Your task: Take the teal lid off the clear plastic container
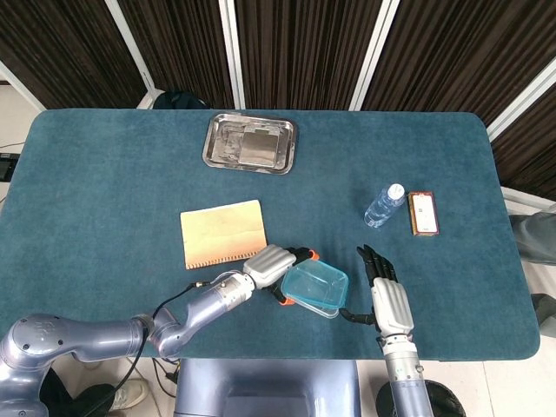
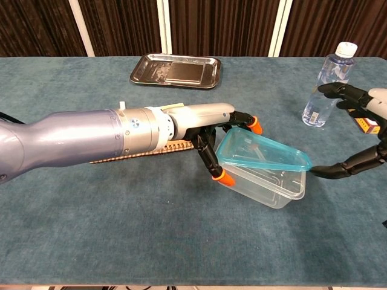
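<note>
Left hand [image 2: 225, 130] clamps the left end of the clear plastic container [image 2: 266, 175], near table centre, tilting it. Teal lid [image 2: 261, 152] is partly lifted off, long axis running toward the right hand [image 2: 357, 136], fingers apart, thumb tip at the lid's right corner. Contact there cannot be confirmed; left palm hidden
</note>
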